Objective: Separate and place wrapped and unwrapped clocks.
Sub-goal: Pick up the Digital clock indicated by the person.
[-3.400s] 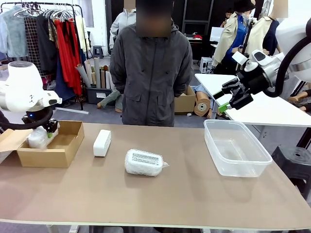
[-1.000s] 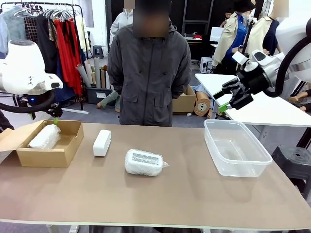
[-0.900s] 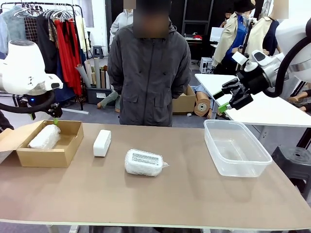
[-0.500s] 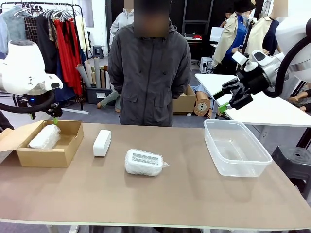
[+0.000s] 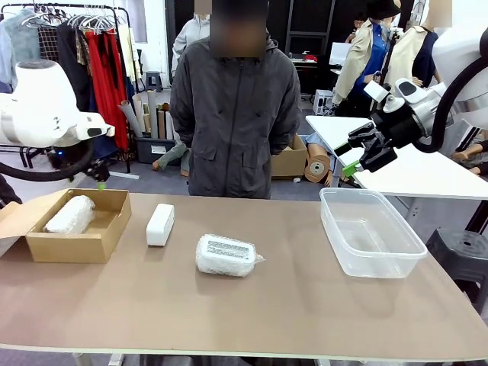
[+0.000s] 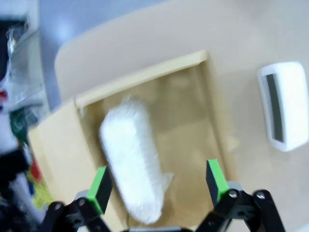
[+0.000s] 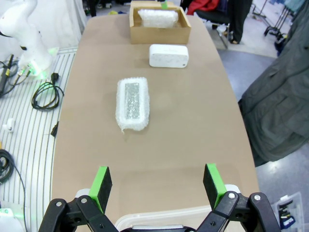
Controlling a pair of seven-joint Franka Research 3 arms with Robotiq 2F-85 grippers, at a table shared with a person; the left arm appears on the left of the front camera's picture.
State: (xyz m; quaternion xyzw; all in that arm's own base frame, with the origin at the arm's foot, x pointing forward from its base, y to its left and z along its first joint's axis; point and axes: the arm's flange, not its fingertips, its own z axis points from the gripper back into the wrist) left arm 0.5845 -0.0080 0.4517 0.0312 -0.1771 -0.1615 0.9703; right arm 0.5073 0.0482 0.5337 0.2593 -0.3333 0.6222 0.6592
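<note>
My left tool [image 6: 158, 182] hangs spread empty over the wrapped clock [image 6: 133, 157] in the cardboard box [image 6: 145, 77], right tool [image 7: 157, 186] likewise agape; on the counter [image 5: 305, 305] beside the bare clock [image 5: 160, 223], slick film on the second wrapped clock [image 5: 226, 255] may slip my grip

Clothes rack [image 5: 76, 46] behind brown table [image 5: 305, 305]

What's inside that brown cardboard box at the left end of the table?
One plastic-wrapped clock lies in the cardboard box, with bare cardboard floor beside it. The floor beneath the clock is covered.
</note>
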